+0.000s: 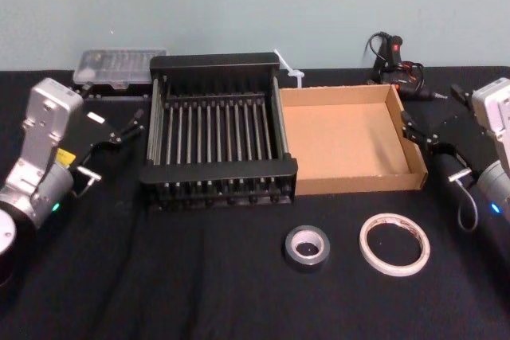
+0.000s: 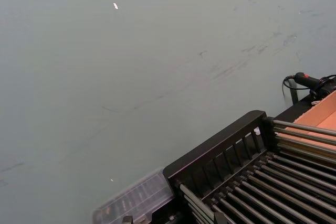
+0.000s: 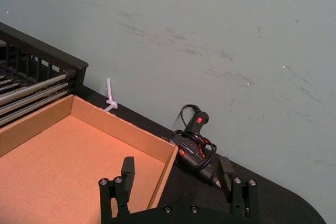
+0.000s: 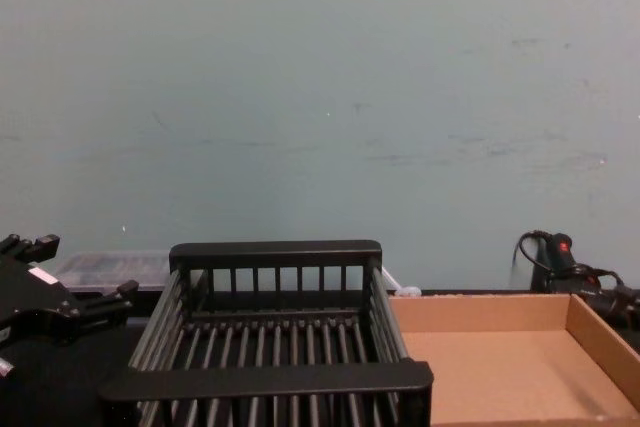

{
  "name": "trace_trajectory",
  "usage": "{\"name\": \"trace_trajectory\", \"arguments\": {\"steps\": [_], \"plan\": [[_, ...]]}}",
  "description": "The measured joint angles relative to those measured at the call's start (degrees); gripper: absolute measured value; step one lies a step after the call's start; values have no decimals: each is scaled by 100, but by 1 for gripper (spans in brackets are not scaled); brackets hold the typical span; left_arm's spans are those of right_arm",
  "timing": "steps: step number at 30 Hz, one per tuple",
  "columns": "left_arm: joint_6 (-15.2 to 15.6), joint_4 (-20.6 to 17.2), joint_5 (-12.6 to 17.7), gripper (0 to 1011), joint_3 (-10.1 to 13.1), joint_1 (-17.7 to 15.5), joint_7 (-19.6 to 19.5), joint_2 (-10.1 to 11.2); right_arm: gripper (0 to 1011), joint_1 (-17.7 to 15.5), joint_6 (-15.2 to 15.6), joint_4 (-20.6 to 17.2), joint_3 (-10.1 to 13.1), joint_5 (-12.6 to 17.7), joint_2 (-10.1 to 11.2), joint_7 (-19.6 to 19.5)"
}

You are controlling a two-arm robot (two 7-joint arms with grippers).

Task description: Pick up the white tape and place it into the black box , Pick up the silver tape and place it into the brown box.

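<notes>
The white tape, whitish with red-orange print, lies flat on the black table near the front right. Just left of it lies the silver tape, a smaller grey roll. The black box, a slatted crate, stands empty mid-table, and the brown box, a shallow cardboard tray, touches its right side, also empty. My left gripper hovers open beside the crate's left wall. My right gripper hangs open over the tray's far right corner, one finger on each side of its wall.
A clear plastic case lies behind the crate at the back left. A black glue gun with cables sits behind the tray at the back right, and a white tie lies between them. A grey-green wall closes the back.
</notes>
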Motion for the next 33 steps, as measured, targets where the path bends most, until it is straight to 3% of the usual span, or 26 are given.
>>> {"name": "trace_trajectory", "arguments": {"steps": [33], "plan": [[0, 0, 0, 1001, 0, 0, 0, 0, 1002, 0, 0, 0, 0, 0, 0, 0]]}}
